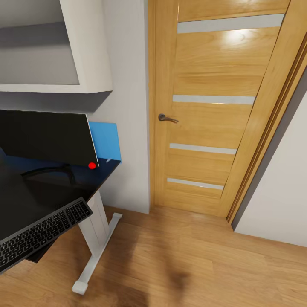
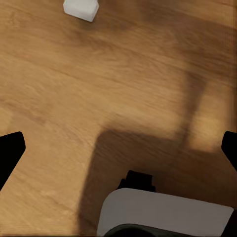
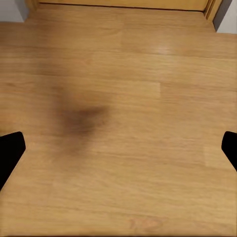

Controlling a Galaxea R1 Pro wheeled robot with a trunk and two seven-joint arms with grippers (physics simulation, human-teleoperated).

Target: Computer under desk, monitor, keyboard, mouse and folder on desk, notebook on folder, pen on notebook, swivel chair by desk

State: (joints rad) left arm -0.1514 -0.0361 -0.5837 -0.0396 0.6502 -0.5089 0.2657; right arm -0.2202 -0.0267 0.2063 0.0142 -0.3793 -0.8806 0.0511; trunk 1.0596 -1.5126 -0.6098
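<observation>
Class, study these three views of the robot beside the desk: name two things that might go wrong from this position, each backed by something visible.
1. The keyboard lies angled at the desk edge with one corner apparently past it; a bump from the robot might knock it off.
2. The desk's white foot juts onto the floor and also shows in the left wrist view, so the base or left arm may catch it when moving.

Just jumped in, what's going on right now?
Nothing is being handled. Both claws, left and right, hang open over bare wood floor. The head camera faces the desk's end and a closed door. The monitor stands on the desk, with the keyboard in front, overhanging the edge.
</observation>
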